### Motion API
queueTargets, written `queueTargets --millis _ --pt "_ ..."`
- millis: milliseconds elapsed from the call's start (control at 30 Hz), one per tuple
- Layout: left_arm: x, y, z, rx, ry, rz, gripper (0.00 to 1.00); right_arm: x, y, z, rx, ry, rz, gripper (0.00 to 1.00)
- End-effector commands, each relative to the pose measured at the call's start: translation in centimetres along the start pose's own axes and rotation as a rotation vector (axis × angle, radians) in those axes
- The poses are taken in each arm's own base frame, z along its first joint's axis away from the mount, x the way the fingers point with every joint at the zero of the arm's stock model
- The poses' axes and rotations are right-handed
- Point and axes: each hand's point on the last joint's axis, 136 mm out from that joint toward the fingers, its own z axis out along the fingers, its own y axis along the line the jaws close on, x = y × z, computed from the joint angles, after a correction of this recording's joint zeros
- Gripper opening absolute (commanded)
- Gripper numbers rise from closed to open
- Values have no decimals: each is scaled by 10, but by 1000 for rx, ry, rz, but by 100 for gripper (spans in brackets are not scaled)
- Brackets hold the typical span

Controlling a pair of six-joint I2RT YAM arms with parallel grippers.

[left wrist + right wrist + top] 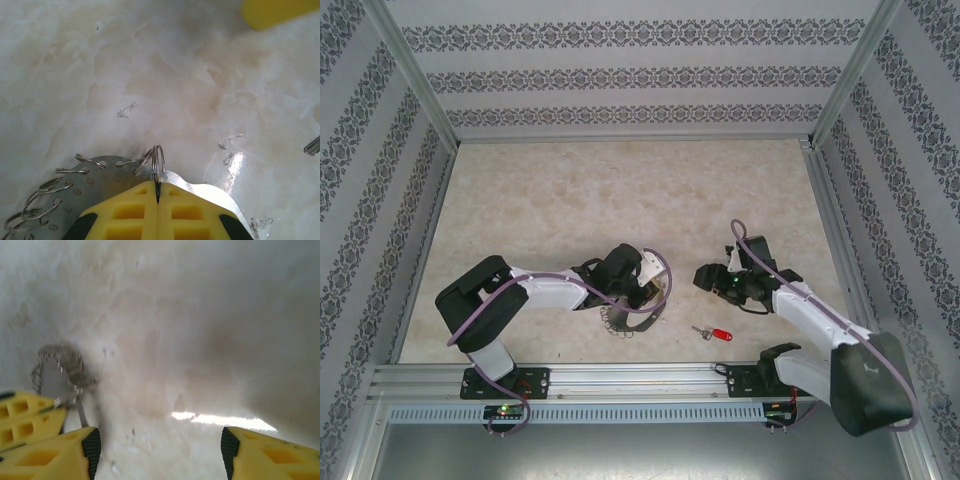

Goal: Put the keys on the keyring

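A pale, marbled beige table [570, 200] lies inside three walls [620, 75] papered in grey floral bands. An aluminium rail [620, 378] runs along its near edge. The glossy top throws a white glare [220, 417]. Small shiny flecks [126, 110], perhaps scratches or residue, dot it.

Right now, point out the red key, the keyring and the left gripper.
red key [722, 335], top external view, on its red plastic head.
keyring [97, 179], left wrist view, on the flat grey metal.
left gripper [157, 196], left wrist view, where its shut yellow fingertips meet.
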Motion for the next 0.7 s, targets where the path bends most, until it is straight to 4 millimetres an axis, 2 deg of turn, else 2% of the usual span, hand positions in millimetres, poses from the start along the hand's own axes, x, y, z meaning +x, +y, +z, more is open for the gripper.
queueTargets --millis 0,200,400,500,667 --pt "-6 5 0 3 -11 12 0 32 -29 -9 174 41 54 64" --pt "-10 9 2 2 -33 5 0 48 -48 -30 299 -48 135 57" --pt "-13 9 5 15 -43 -4 0 62 -55 -32 364 -39 156 50" --pt "-14 10 4 13 -51 -8 0 69 -53 -29 378 -12 144 46" --pt "-16 10 2 10 -65 -10 0 82 -46 -25 372 17 117 46"
